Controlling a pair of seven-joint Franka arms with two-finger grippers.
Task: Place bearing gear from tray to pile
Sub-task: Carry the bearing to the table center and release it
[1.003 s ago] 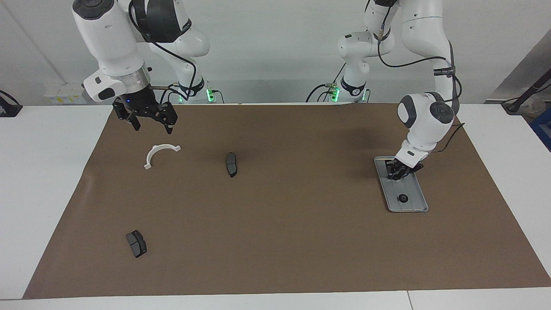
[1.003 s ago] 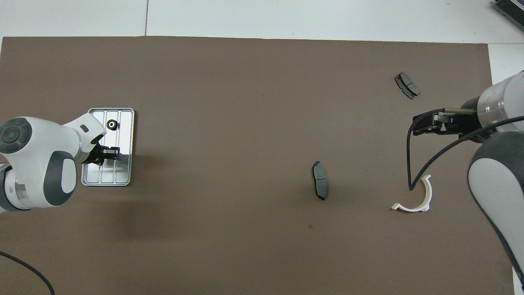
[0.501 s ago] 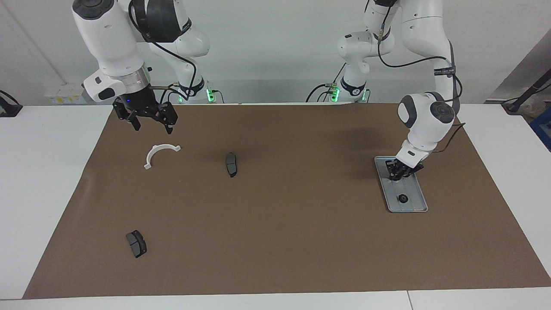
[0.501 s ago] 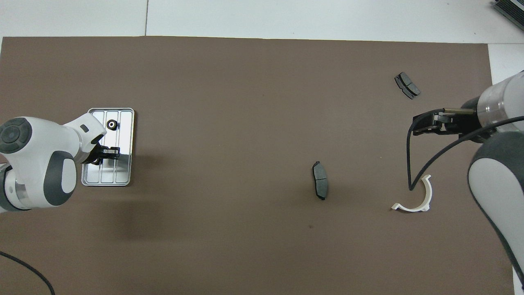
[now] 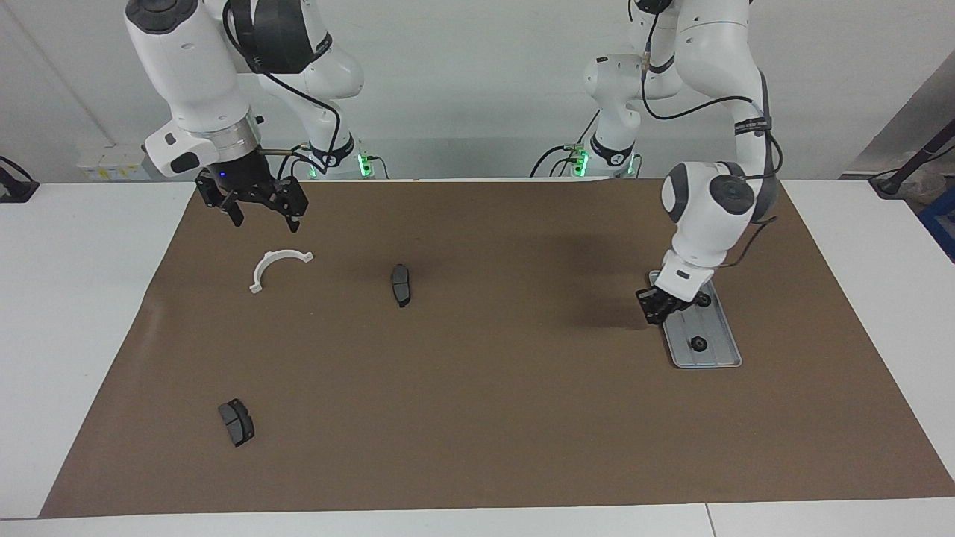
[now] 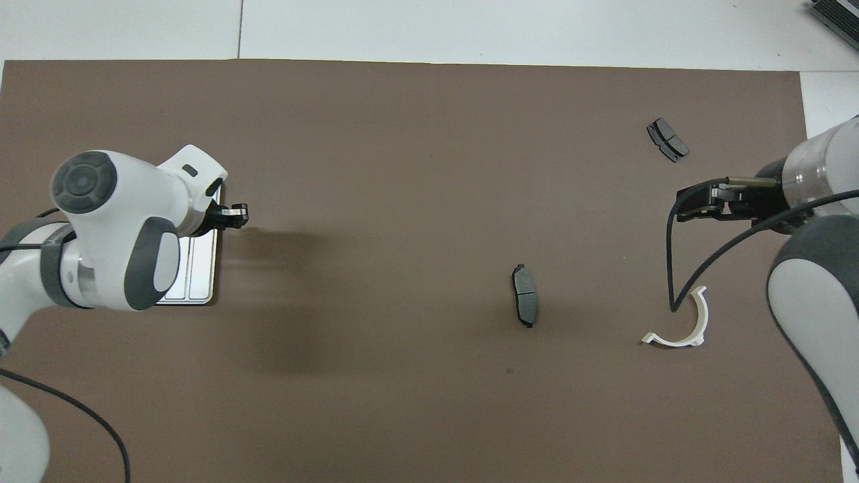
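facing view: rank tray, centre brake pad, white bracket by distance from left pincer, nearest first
1. tray: the left pincer hangs at its edge, at the left arm's end of the table.
2. centre brake pad: mid-table.
3. white bracket: at the right arm's end, under the waiting right pincer.

You see a white worktop (image 5: 89, 313) covered across its middle by a brown mat (image 5: 477, 418), a plain pale wall (image 5: 462, 82) rising at the robots' end, and even light casting soft shadows on the mat.
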